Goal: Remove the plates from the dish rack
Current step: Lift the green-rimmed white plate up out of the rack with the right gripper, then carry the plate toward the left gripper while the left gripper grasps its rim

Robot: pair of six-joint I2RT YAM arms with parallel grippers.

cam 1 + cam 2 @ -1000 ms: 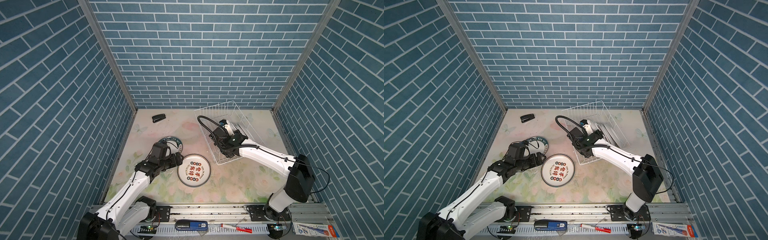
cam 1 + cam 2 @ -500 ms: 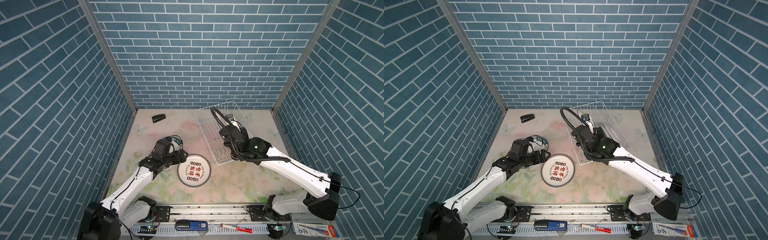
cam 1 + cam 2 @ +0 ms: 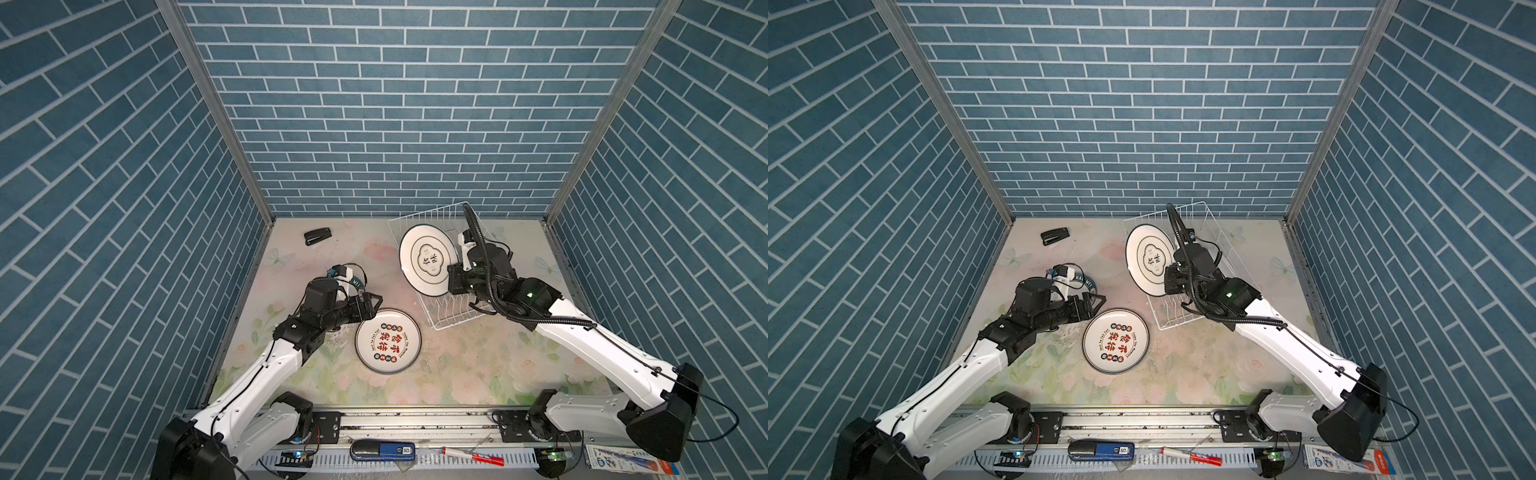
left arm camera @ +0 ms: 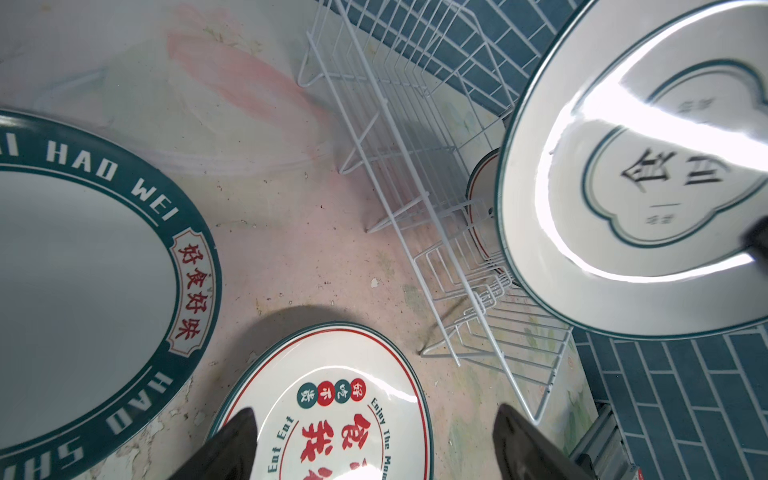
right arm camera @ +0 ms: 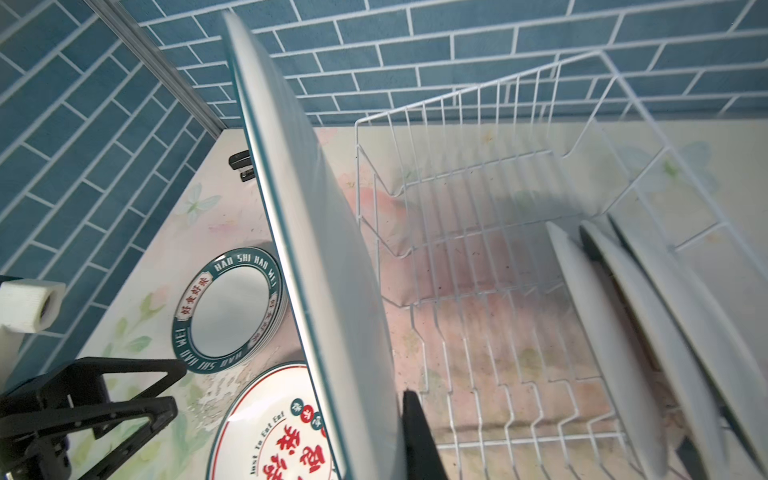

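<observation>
Right wrist view: the right gripper (image 5: 399,432) is clamped tight on the rim of a plate (image 5: 324,249), held on edge over the rack (image 5: 478,124). More plates (image 5: 602,311) lean in the rack at the frame's right. In both top views the left gripper (image 3: 368,303) gapes wide, empty, over the edge of the red-lettered plate (image 3: 388,340) at centre. A green-rimmed plate (image 4: 83,270) lies beside it.
</observation>
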